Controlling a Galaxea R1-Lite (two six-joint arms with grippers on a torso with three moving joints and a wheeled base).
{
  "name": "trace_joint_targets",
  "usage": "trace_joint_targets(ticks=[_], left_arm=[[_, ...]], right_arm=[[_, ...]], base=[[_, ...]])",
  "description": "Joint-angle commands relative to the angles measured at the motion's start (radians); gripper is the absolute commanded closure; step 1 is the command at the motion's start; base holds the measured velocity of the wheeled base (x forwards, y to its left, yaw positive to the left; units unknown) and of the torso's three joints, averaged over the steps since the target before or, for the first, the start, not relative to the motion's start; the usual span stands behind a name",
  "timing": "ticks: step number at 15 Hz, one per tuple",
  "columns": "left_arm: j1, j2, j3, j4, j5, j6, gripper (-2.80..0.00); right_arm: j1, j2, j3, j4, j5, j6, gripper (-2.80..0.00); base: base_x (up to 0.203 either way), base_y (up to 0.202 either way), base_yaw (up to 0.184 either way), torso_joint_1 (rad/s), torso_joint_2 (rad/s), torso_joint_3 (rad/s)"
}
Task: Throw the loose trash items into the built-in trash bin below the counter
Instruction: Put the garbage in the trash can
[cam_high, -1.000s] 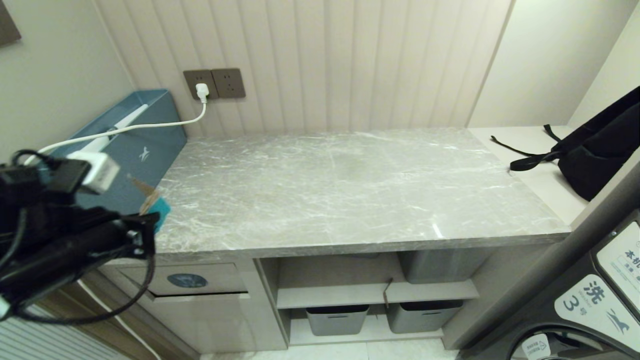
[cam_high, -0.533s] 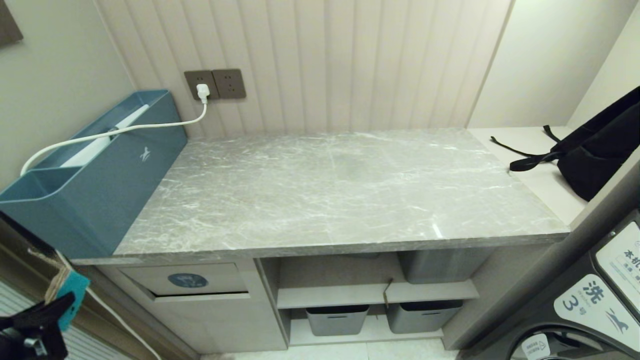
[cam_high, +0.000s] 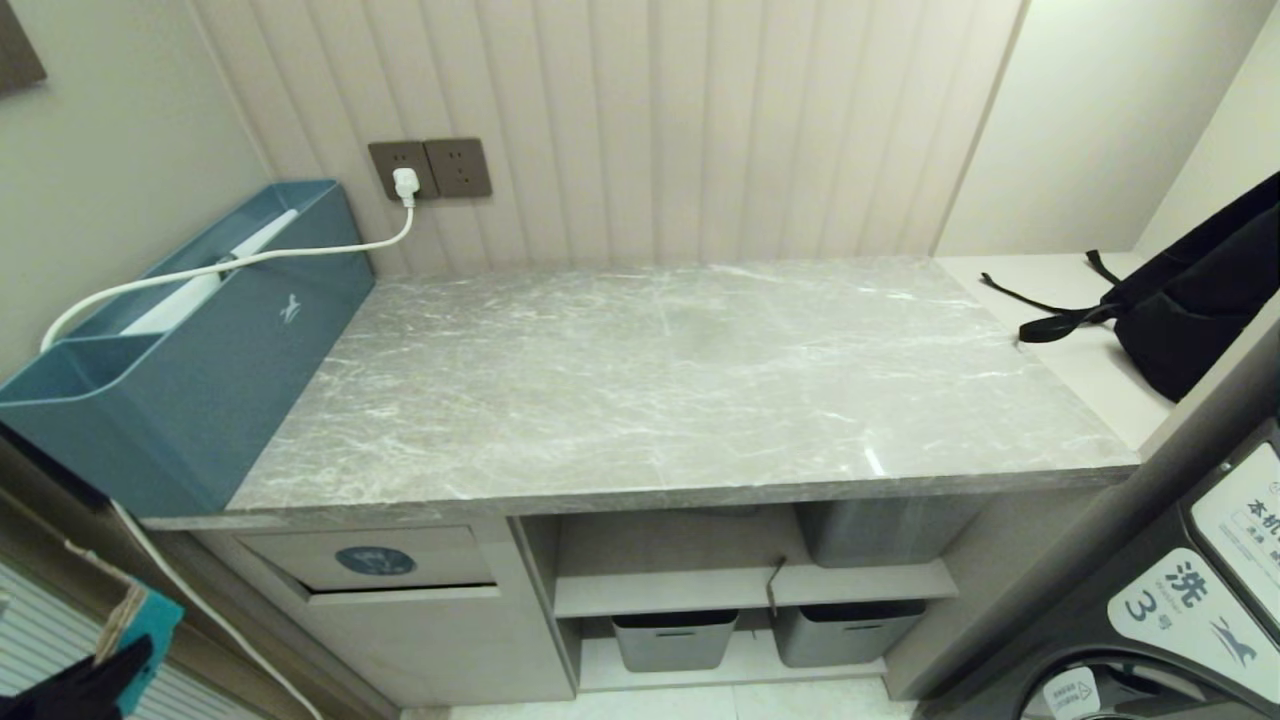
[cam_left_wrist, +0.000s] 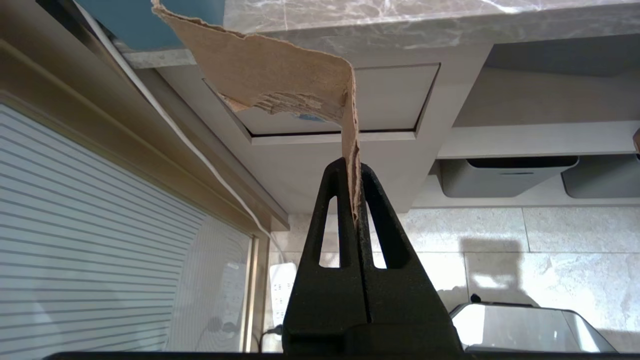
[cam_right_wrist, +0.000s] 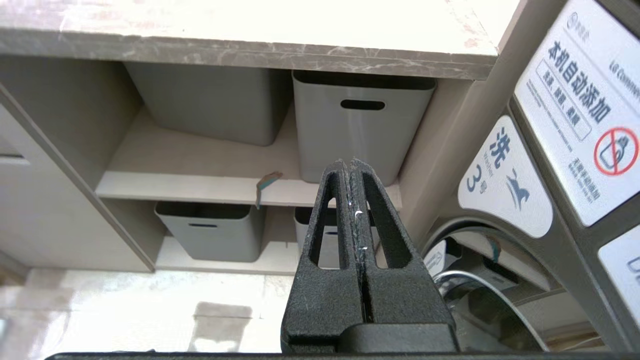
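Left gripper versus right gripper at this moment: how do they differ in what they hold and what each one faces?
The left gripper is shut on a torn cardboard scrap; the right gripper is shut on nothing. The left gripper faces the trash bin flap under the counter; the right gripper faces the grey tubs on the open shelves. Both are black with slotted fingers pressed together.

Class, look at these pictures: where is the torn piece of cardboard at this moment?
The cardboard scrap is pinched in the left claw, low at the head view's bottom-left corner, left of and below the trash bin flap under the counter.
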Motion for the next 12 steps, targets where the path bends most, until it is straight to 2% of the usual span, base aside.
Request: trace_joint_targets(ticks=[1,4,6,7,12], left_arm=[[0.001,-0.024,0.016,-0.002,0.001,0.001,0.0],[-0.001,-0.061,0.067,-0.001,-0.008,-0.011,0.0],[-0.002,-0.082,0.086,0.0,-0.096,-0.014,0.0],[-0.002,-0.084,0.087,0.0,-0.112,-0.014,0.0],[-0.002,-0.046,0.077,-0.001,-0.116,-0.016,0.0]], right_arm=[[0.001,0.0,-0.001,0.0,-0.002,0.011,0.0],[0.001,0.0,-0.001,0.0,-0.021,0.036,0.0],[0.001,0.0,-0.001,-0.002,-0.021,0.036,0.0],[0.001,0.0,0.001,-0.001,-0.022,0.036,0.0],[0.001,0.0,-0.001,-0.002,-0.022,0.036,0.0]], base=[[0.0,0.0,0.0,0.0,0.0,0.0],[0.0,0.0,0.0,-0.12,0.26,0.144],[0.0,0.0,0.0,-0.156,0.35,0.178],[0.0,0.0,0.0,-0.173,0.38,0.201],[0.0,0.0,0.0,-0.208,0.46,0.241]])
